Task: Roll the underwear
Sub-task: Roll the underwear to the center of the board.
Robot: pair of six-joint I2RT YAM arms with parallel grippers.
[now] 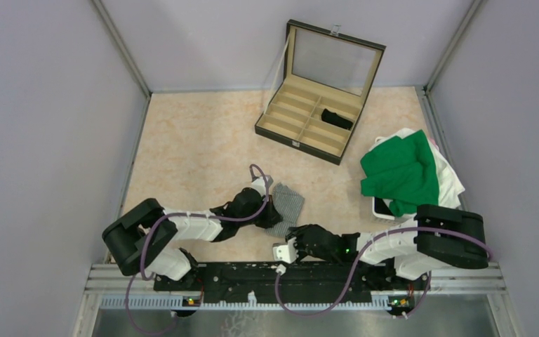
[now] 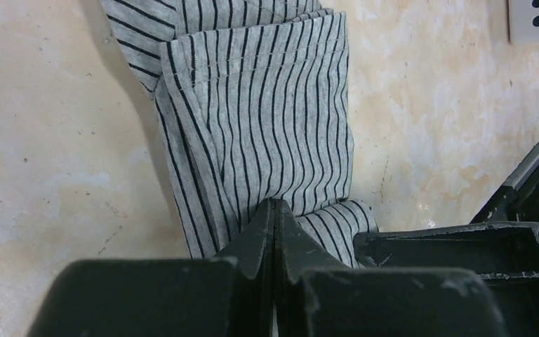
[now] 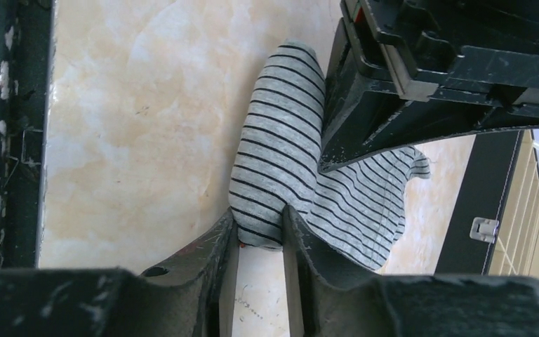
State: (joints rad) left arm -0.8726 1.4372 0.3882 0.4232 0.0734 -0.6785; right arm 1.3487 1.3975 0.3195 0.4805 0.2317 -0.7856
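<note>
The grey striped underwear (image 1: pixel 289 202) lies on the table in front of the arms, its near end rolled into a tube (image 3: pixel 275 154). My left gripper (image 2: pixel 275 205) is shut, and its joined fingertips press down on the fabric (image 2: pixel 260 119) just behind the roll. My right gripper (image 3: pixel 260 226) comes in from the right (image 1: pixel 285 239) and has the end of the roll squeezed between its two fingers. A small orange bit shows under that end. A black underwear (image 1: pixel 337 118) lies in a compartment of the open case (image 1: pixel 297 143).
The compartmented case stands at the back centre with its lid up. A pile of green cloth (image 1: pixel 400 172) and white cloth (image 1: pixel 453 179) sits at the right, close to the right arm. The frame rail (image 1: pixel 253 270) runs along the near edge.
</note>
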